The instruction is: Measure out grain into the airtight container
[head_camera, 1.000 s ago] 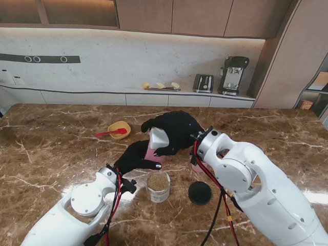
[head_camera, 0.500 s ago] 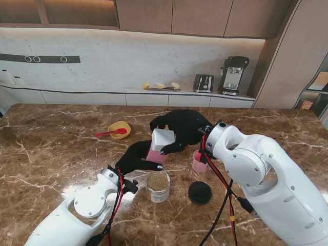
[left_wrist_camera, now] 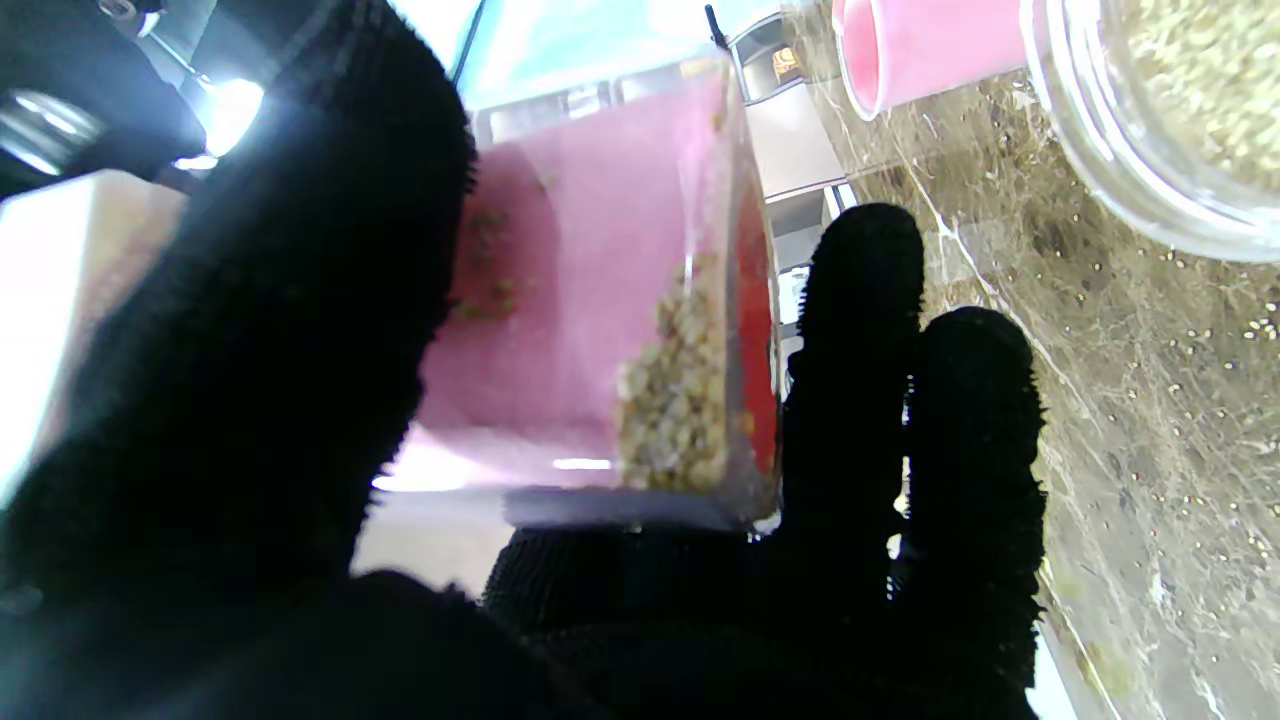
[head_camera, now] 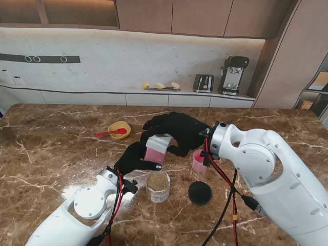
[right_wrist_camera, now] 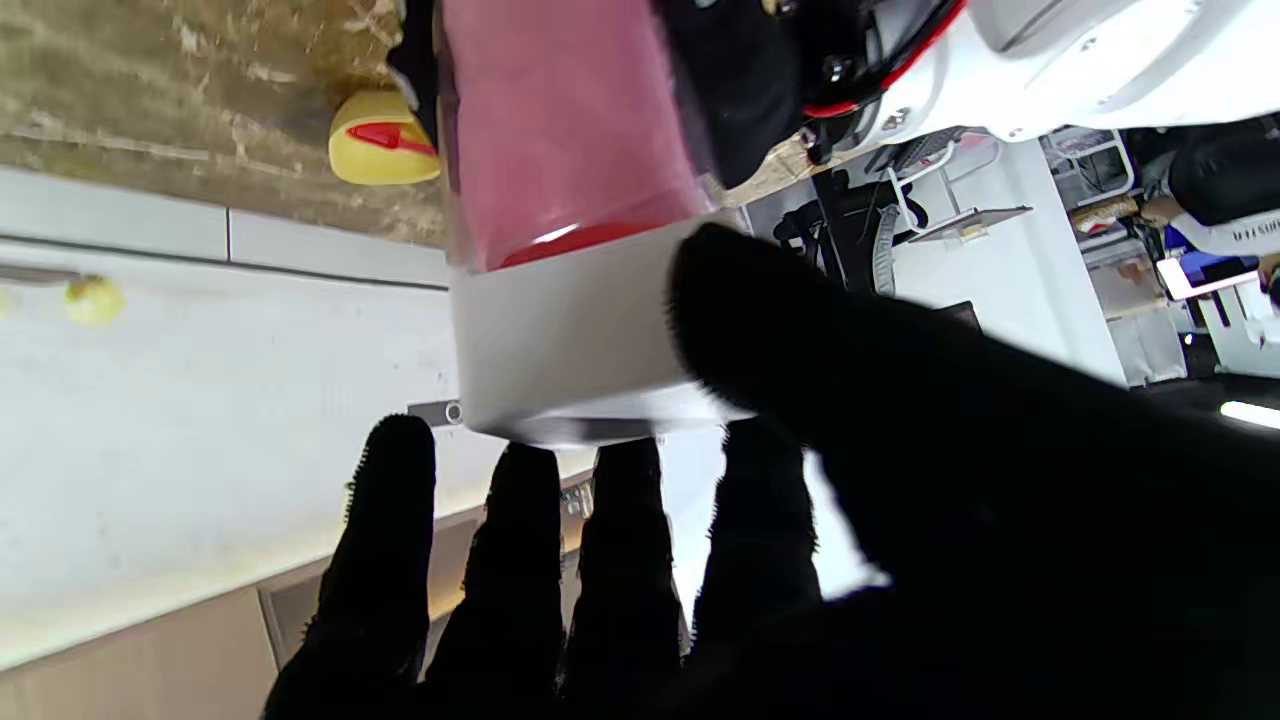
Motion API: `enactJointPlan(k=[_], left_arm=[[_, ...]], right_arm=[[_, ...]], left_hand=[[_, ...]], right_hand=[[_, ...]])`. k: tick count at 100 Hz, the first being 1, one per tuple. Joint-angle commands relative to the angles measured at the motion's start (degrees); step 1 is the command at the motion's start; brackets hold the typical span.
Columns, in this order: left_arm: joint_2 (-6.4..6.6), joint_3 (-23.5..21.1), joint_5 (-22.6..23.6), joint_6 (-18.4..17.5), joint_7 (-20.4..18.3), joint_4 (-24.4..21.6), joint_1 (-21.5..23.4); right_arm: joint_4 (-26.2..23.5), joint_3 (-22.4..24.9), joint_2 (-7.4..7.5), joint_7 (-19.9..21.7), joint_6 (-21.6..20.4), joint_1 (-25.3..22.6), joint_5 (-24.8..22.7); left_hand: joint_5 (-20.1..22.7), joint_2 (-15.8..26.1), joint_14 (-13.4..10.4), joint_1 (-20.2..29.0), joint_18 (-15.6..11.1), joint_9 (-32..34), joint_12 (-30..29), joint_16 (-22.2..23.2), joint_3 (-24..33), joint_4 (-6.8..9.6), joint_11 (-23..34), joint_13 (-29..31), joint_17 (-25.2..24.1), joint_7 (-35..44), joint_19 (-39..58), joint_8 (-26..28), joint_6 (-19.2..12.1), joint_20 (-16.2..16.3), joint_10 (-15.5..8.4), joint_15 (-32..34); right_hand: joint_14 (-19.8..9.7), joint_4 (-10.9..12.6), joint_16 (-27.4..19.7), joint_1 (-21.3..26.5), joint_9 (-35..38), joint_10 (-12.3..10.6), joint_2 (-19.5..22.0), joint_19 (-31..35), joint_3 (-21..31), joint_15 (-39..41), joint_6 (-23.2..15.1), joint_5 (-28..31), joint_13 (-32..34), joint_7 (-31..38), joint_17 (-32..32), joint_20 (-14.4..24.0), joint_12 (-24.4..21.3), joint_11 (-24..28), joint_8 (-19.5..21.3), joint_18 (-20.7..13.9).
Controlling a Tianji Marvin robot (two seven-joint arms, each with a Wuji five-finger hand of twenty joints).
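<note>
Holding the box (head_camera: 155, 149) at its pink base, my left hand (head_camera: 134, 159) has its fingers (left_wrist_camera: 860, 330) wrapped around the clear wall; through it I see a small heap of grain (left_wrist_camera: 672, 395) in one corner. A second ago the box stood tilted with its white cap (head_camera: 158, 141) pointing up; now it stands nearly upright, cap still up. Just nearer to me on the surface (head_camera: 61, 148) stands the open jar (head_camera: 158, 185), already holding grain, with its black lid (head_camera: 199, 192) lying beside it. Farther left sits a yellow bowl (head_camera: 119, 129) with a red spoon (head_camera: 108, 133). My right hand (head_camera: 179, 130) has shifted too: its fingers (right_wrist_camera: 520, 540) now open wider around the cap, thumb on one side and the rest on the other. Right of the box stands a pink cup (head_camera: 199, 161). I judge the cap is being fitted on the box, with the grain already inside.
</note>
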Motion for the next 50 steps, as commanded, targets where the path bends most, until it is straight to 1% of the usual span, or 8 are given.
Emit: enactJointPlan(k=[1, 11, 21, 29, 39, 44, 47, 50], left_arm=[[-0.52, 0.4, 0.44, -0.07, 0.54, -0.2, 0.43], [-0.5, 0.4, 0.56, -0.14, 0.59, -0.35, 0.57], [-0.38, 0.17, 0.99, -0.2, 0.61, -0.93, 0.85], [-0.29, -0.07, 1.32, -0.25, 0.67, -1.48, 1.15], [-0.19, -0.23, 1.5, -0.35, 0.64, -1.92, 1.45], [-0.16, -0.23, 1.52, -0.36, 0.58, -2.05, 1.5], [-0.16, -0.2, 1.54, -0.33, 0.57, -2.1, 1.5], [-0.16, -0.18, 1.56, -0.34, 0.56, -2.08, 1.49]], right_arm=[[-0.81, 1.05, 0.15, -2.56, 1.42, -1.25, -1.99], [-3.37, 1.95, -0.51, -4.31, 7.58, -3.0, -3.42], [-5.75, 1.92, -0.96, -5.22, 13.81, -3.85, -7.58], [-6.58, 1.38, -1.13, -5.3, 17.45, -3.77, -9.91], [-6.89, 0.51, -0.76, -2.23, 20.41, -2.63, -9.88], [-6.63, 0.02, -0.56, -1.02, 20.78, -2.02, -9.27], [-6.4, -0.34, -0.5, -0.68, 20.94, -1.72, -9.04], [-6.19, -0.72, -0.44, -0.34, 21.06, -1.41, -8.86]], left_hand=[[14.63, 13.35, -2.33, 12.32, -1.78, 7.25, 1.81, 0.99, 12.28, 2.19, 6.29, 1.34, -0.32, 16.91, -0.65, 2.48, -12.1, 1.04, -5.57, -0.91], [14.7, 13.34, -2.3, 12.32, -1.81, 7.2, 1.8, 1.12, 12.31, 2.19, 6.28, 1.28, -0.35, 16.87, -0.71, 2.54, -12.17, 1.16, -5.55, -1.02], [14.78, 13.34, -2.39, 12.23, -1.83, 7.31, 1.82, 1.26, 12.3, 2.16, 6.34, 1.4, -0.26, 16.89, -0.67, 2.63, -12.41, 1.3, -5.68, -1.01], [14.77, 13.36, -2.5, 12.12, -1.9, 7.28, 1.81, 1.3, 12.31, 2.14, 6.34, 1.43, -0.18, 16.9, -0.64, 2.69, -12.54, 1.38, -5.83, -1.05], [14.67, 13.34, -2.56, 12.02, -1.95, 7.31, 1.82, 1.34, 12.32, 2.12, 6.36, 1.5, -0.12, 16.91, -0.61, 2.78, -12.76, 1.5, -5.82, -1.08], [14.64, 13.4, -2.5, 12.05, -2.02, 7.28, 1.81, 1.36, 12.38, 2.13, 6.35, 1.54, -0.09, 16.93, -0.56, 2.82, -12.63, 1.57, -5.73, -1.08], [14.6, 13.41, -2.5, 12.02, -2.04, 7.3, 1.82, 1.37, 12.35, 2.11, 6.36, 1.53, -0.08, 16.92, -0.55, 2.82, -12.57, 1.6, -5.73, -1.09], [14.64, 13.44, -2.59, 11.96, -2.0, 7.37, 1.85, 1.39, 12.31, 2.09, 6.41, 1.59, -0.04, 16.96, -0.49, 2.86, -12.73, 1.65, -5.84, -1.05]], right_hand=[[0.77, -0.63, -2.34, -7.68, -4.29, 1.79, -2.07, -2.33, -4.18, -1.38, 0.84, -5.05, -3.3, -3.26, -2.2, 0.02, -2.14, -2.04, -1.6, -0.61], [3.34, -0.74, -0.67, -18.72, -4.18, 4.4, 4.52, 0.03, -16.42, 0.22, 10.86, -8.53, 0.76, -2.94, 0.79, 2.74, -1.94, -0.46, 0.36, 0.09], [5.57, -0.69, 3.17, -24.6, 0.6, 5.96, 9.2, 6.04, -21.24, 4.6, 17.07, -7.82, 10.44, 0.36, 8.79, 5.7, 0.23, 2.11, 2.92, 1.84], [6.05, -0.86, 5.96, -27.39, 6.11, 6.22, 10.97, 11.83, -22.16, 8.5, 17.76, -5.85, 20.8, 2.41, 16.8, 7.06, 1.5, 3.79, 3.65, 3.15], [4.57, -0.09, 12.12, -26.51, 12.22, 5.07, 14.53, 21.98, -26.87, 15.31, 16.19, -3.15, 30.99, 5.01, 25.5, 5.96, 3.32, 5.5, 4.13, 3.38], [4.04, 1.56, 14.38, -23.58, 13.96, 4.97, 20.22, 25.42, -36.08, 17.96, 15.83, -2.25, 33.23, 6.24, 27.31, 4.17, 4.53, 6.42, 4.91, 2.9], [3.89, 3.05, 15.34, -29.08, 14.97, 4.89, 17.93, 27.1, -34.66, 19.42, 15.89, -1.54, 34.42, 6.83, 28.34, 3.16, 5.35, 7.11, 5.43, 2.77], [3.71, 3.65, 15.95, -30.21, 16.01, 4.81, 15.82, 28.17, -32.14, 20.59, 15.84, -0.85, 35.45, 7.25, 29.34, 2.96, 5.96, 7.91, 5.72, 2.55]])
